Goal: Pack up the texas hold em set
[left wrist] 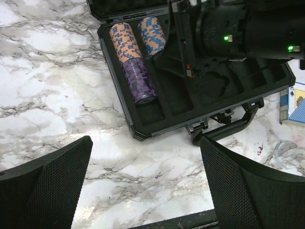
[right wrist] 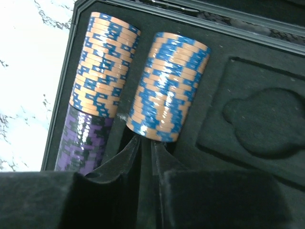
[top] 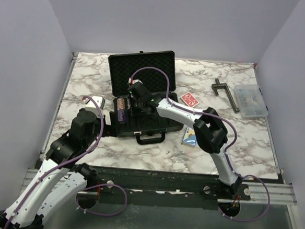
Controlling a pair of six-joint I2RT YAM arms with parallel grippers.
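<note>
The black case point(top: 141, 125) lies open at mid table, lid up at the back. Its left slot holds an orange-and-blue chip stack point(right wrist: 105, 67) and a purple stack point(right wrist: 83, 138). The second slot holds a blue-and-orange stack point(right wrist: 169, 88). My right gripper point(right wrist: 145, 140) is shut, its tips in the second slot against that stack's near end; it also shows in the top view point(top: 135, 105). My left gripper point(left wrist: 145, 167) is open and empty over the marble by the case's front left corner. A red deck point(top: 189, 100) and a blue deck point(top: 190, 136) lie right of the case.
A dark T-shaped tool point(top: 226, 93) and a clear compartment box point(top: 251, 100) lie at the back right. The case handle point(left wrist: 228, 126) sticks out toward the front edge. Grey walls close in the table's left, back and right.
</note>
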